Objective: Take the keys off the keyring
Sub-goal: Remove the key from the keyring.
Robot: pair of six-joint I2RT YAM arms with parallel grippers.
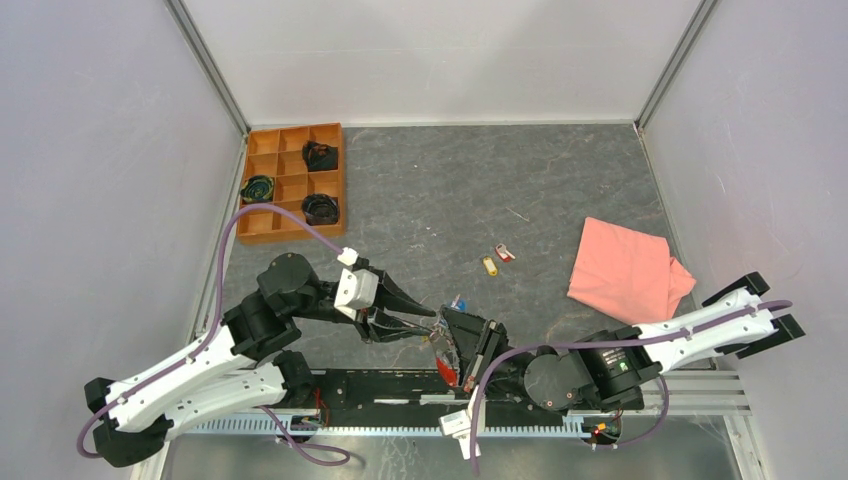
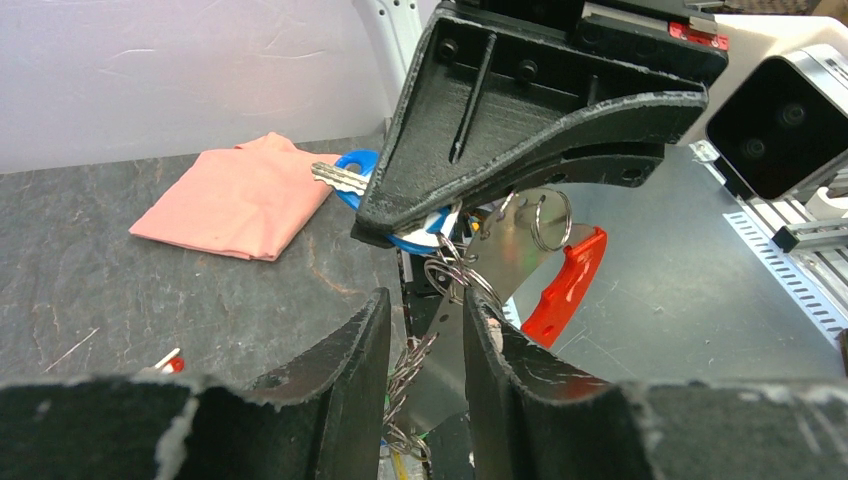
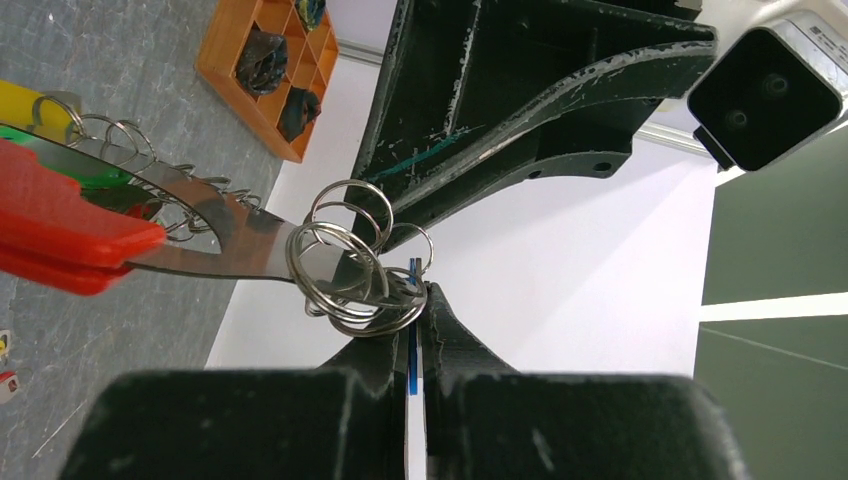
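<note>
**Separation of blue key (image 2: pixel 355 163) from keyring (image 3: pixel 340 270): two hands meeting tip to tip**

Nearest the arm bases, the keyring's red strap (image 2: pixel 565 285) is jutting toward the near edge, raised off the surface (image 1: pixel 430 200). From it a curved shiny strip (image 2: pixel 505 255) is arcing back to the stacked wire loops.

The right hand (image 3: pixel 416 310) is pressing both fingers flat on the blue key, which is showing edge-on between them in the right wrist view. The loops are hanging right at those fingertips.

The left hand (image 2: pixel 425 300) is facing the right one. Its fingers are standing narrowly parted, with strip and loops passing between them. Whether they are actually gripping cannot be told.

The key's blade is sticking out sideways from the right hand, toward the far side. Its long axis is therefore lying across the line joining the two hands. The right hand is nearer the key and the left is nearer the strip, so the coming move is probably depending on drawing the loops off along that line.

Count:
- Two hands.
- One blue key being pinched.
- One yellow head (image 3: pixel 20 105) and one green head (image 3: pixel 100 180) sitting on loops by the strap.
- Farther out, one loose yellow key (image 1: pixel 490 265) and one loose red key (image 1: pixel 505 253) lying side by side on the surface.
- Beyond them to the right, one pink cloth (image 1: pixel 625 270) lying folded.
- At the far left, one orange tray (image 1: pixel 293 236) holding three dark bundles (image 1: pixel 320 155).
</note>
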